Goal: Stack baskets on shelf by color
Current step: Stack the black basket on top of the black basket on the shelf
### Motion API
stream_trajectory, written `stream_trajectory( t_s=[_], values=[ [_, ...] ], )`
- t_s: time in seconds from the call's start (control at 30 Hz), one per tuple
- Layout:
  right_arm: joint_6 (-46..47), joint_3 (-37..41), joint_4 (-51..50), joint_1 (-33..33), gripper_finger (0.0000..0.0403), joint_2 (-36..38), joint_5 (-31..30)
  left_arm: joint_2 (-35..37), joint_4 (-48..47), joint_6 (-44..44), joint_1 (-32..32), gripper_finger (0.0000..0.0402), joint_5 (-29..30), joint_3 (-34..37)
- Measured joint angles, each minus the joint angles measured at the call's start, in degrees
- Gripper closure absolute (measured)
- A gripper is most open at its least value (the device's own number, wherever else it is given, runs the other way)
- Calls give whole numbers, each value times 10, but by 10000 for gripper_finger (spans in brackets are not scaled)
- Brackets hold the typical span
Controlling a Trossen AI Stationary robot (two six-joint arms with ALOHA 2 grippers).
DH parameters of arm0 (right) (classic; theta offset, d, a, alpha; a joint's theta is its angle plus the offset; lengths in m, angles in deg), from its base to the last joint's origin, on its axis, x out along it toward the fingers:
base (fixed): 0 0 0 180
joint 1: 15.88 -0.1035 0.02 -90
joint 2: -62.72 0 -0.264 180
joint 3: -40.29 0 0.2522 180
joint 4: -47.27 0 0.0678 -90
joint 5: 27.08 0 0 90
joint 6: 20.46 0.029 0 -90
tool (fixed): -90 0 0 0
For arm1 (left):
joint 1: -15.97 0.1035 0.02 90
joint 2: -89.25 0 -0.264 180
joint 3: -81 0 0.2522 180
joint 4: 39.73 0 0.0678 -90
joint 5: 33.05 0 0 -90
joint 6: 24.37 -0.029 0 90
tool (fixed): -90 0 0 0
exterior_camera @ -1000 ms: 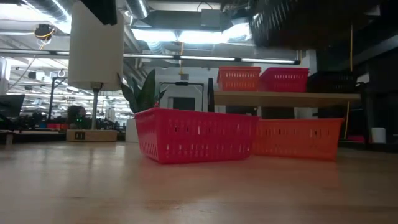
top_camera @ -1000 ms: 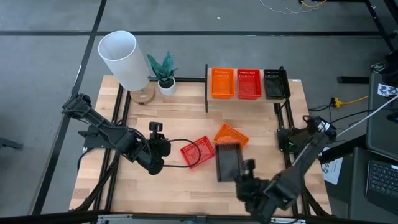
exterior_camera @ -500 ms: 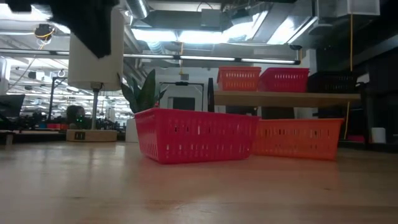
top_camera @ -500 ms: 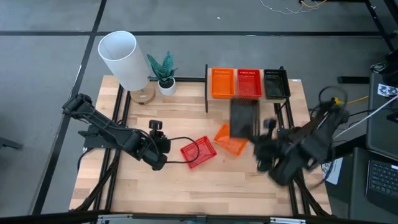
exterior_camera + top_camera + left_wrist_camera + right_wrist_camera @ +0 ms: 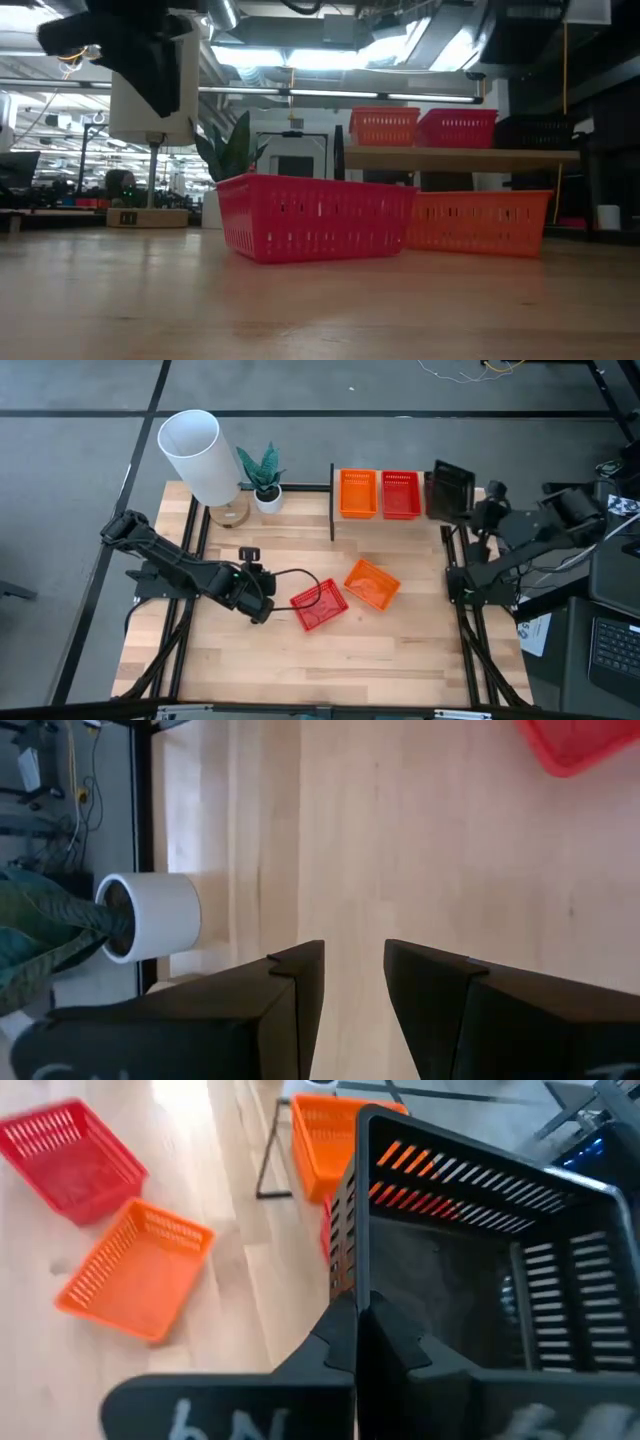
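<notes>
On the shelf (image 5: 400,518) stand an orange basket (image 5: 358,493), a red basket (image 5: 400,494) and, in the low view, a black basket (image 5: 535,132) at the right end. My right gripper (image 5: 478,502) is shut on another black basket (image 5: 452,490) above that right end. A red basket (image 5: 318,605) and an orange basket (image 5: 372,584) rest on their bottoms on the table's middle. My left gripper (image 5: 255,588) is open, just left of the red basket, touching nothing. My right gripper (image 5: 357,1325) pinches a side wall of the black basket at its rim (image 5: 357,1295), with one finger inside and one outside. It comes from the table's right side. The basket is lifted clear, tilted, above the shelf's right end.
A white lamp (image 5: 200,455) and a potted plant (image 5: 265,480) stand at the far left of the table. A black cable (image 5: 290,585) runs by the left gripper. The table's near half (image 5: 330,660) is bare wood.
My right gripper has carried the black basket from over the table's middle up and toward the far right, over the shelf's right end. My left gripper has shifted a little toward the far edge. The red and orange baskets on the table have stayed put.
</notes>
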Motion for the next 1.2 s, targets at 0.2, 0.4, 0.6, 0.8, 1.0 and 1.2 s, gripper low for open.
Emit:
stream_trajectory(
  t_s=[0.2,0.4,0.6,0.8,1.0,1.2],
  values=[
    [-116,50,2,44,401,68,37,0,6,-3,29,301,2,0],
    [-175,109,2,63,401,114,42,0,10,-4,57,301,2,0],
    [-206,175,1,76,401,147,-21,0,29,-19,77,301,2,0],
    [-223,208,2,85,401,144,-51,0,67,-49,90,301,-2,0],
    [-253,217,3,108,401,99,-121,0,87,-60,101,301,-2,0],
    [-199,185,25,150,401,83,-165,0,87,-61,107,301,-2,0]
  ],
)
